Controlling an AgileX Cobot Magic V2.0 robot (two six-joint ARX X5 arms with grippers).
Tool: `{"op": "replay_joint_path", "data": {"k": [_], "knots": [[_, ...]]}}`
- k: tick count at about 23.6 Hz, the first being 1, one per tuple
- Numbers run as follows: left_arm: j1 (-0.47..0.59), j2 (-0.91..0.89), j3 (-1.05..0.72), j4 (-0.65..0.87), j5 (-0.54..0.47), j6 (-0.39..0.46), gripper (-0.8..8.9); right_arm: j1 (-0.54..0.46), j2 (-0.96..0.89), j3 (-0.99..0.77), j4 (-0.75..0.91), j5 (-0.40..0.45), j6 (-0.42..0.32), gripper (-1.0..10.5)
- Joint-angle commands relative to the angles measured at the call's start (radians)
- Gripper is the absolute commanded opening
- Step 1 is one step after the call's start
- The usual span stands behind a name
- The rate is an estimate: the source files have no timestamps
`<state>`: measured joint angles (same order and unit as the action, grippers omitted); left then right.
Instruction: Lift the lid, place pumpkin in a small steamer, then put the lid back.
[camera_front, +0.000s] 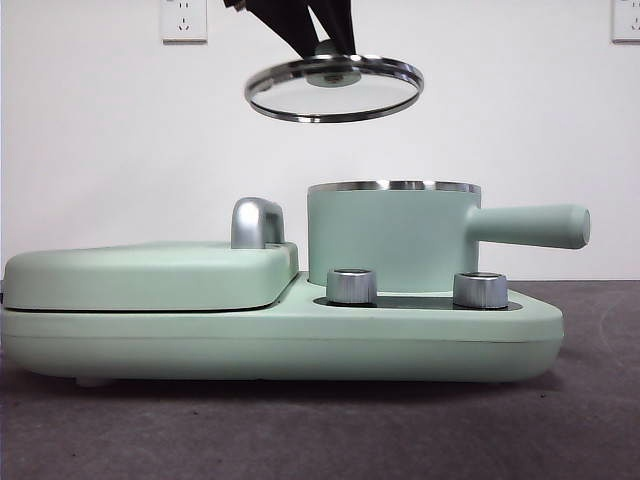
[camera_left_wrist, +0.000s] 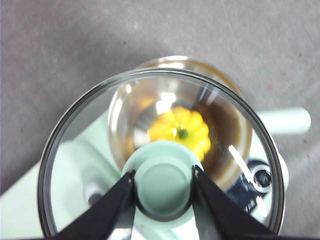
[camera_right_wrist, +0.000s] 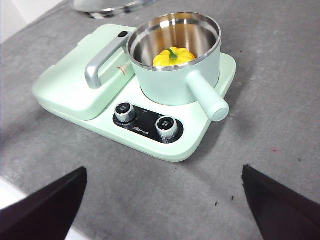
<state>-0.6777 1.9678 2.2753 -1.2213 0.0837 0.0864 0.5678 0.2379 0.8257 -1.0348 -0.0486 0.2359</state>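
Your left gripper (camera_left_wrist: 163, 182) has the lid (camera_front: 334, 88) by its mint-green knob (camera_left_wrist: 162, 186), the two black jaws closed onto the knob's sides, one on each. The lid hangs in the air, slightly tilted, clear above the small steamer (camera_front: 392, 240) and not touching it. In the front view the lid sits a little off to the griddle cover (camera_front: 150, 275) side of the pot's centre, so the coming move looks like a short shift toward the long side handle (camera_front: 530, 226) and then a straight descent onto the steel rim.

Through the glass in the left wrist view you see the pumpkin (camera_left_wrist: 182, 130) resting on the pot's bottom, stem up, roughly under the knob. So the placing step appears done, and only the closing of the pot is left.

Your right gripper (camera_right_wrist: 165, 200) waits well apart from the cooker, over bare surface on the side of the two chrome dials (camera_right_wrist: 145, 120); its jaws stand wide open and hold nothing. The left arm is plainly the nearer one. Level the lid before it meets the rim, or one edge may catch first.
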Motion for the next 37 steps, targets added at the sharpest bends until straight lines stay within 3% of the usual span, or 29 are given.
{"op": "replay_joint_path", "data": {"k": [1,12,37], "knots": [[-0.025,0.006,0.021,0.045,0.006,0.030,0.09,0.006,0.001,0.006,0.009,0.004,0.021,4.8],[-0.060,0.090,0.021,0.150,0.006,0.069,0.09,0.006,0.001,0.006,0.009,0.003,0.027,4.8],[-0.056,0.171,0.019,0.154,0.032,0.086,0.09,0.006,0.001,0.006,0.010,0.005,0.038,4.8]]}}
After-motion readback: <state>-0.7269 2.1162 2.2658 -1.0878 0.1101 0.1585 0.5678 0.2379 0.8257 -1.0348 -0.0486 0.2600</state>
